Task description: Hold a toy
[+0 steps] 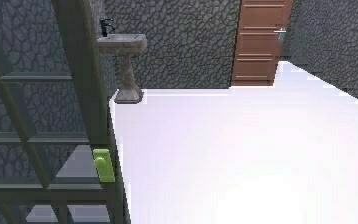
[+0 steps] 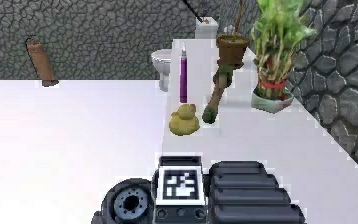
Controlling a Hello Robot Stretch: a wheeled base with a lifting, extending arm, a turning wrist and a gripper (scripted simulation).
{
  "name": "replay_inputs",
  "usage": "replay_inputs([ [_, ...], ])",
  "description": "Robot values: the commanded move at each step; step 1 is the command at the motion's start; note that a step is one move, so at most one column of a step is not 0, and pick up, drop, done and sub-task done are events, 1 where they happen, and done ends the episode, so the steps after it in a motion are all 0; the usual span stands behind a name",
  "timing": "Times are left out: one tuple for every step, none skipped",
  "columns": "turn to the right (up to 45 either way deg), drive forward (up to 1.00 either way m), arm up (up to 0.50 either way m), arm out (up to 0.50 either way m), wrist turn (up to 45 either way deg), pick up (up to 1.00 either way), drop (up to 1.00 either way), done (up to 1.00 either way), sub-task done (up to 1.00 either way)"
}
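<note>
Where the forward view looks ahead, one pedestal sink (image 1: 127, 58) and one brown door (image 1: 262, 40) meet stone walls. In the arm side view, one yellow duck toy (image 2: 184, 120) sits upright on a raised white surface (image 2: 77, 130) before one purple stick (image 2: 184, 72), its facing unclear; two potted plants (image 2: 275, 60) stand farther toward that view's right. The gripper (image 2: 127, 203) is at the bottom edge; what it holds and how its jaws stand cannot be told.

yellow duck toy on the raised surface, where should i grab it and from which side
Probably grip the yellow toy across its rounded body, below the small head. Come from the arm side view's bottom side or from above: a purple upright stick stands just behind it and a green tilted object leans at its right.
</note>
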Motion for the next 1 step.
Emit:
replay_inputs([
  [0.0, 0.0, 0.0, 0.24, 0.0, 0.0, 0.0, 0.0, 0.0],
])
